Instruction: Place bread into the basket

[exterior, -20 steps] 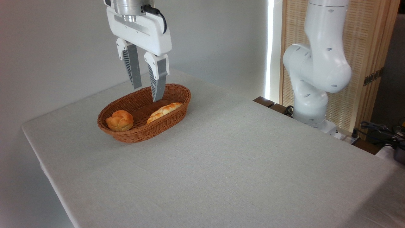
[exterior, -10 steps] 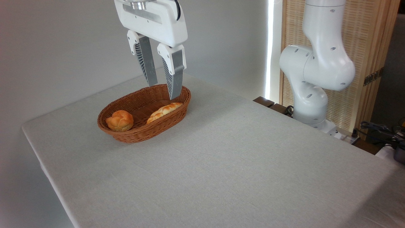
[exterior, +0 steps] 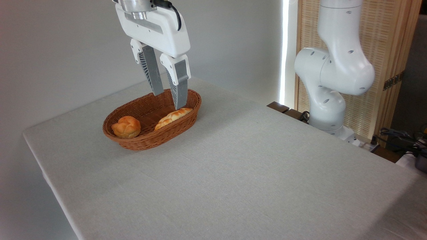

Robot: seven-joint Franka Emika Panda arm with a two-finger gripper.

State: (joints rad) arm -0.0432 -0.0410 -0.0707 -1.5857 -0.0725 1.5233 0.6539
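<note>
The bread (exterior: 173,117), a long braided golden loaf, lies inside the oval reddish-brown wicker basket (exterior: 146,140) along its right side. My gripper (exterior: 169,101) hangs open above the far end of the basket, over the loaf's far tip, with nothing between its fingers. The nearer fingertip stands over the loaf; I cannot tell whether it touches it.
A small round knobbly bun (exterior: 126,127) sits in the basket's left end. The grey cloth-covered table (exterior: 233,173) spreads to the right and front. The arm's white base (exterior: 330,100) stands beyond the table's right edge, with cables and clutter (exterior: 403,140) behind.
The gripper first rose and shifted right from the basket's middle, then came back down and slightly left over the loaf's far end. The loaf and bun have not moved.
</note>
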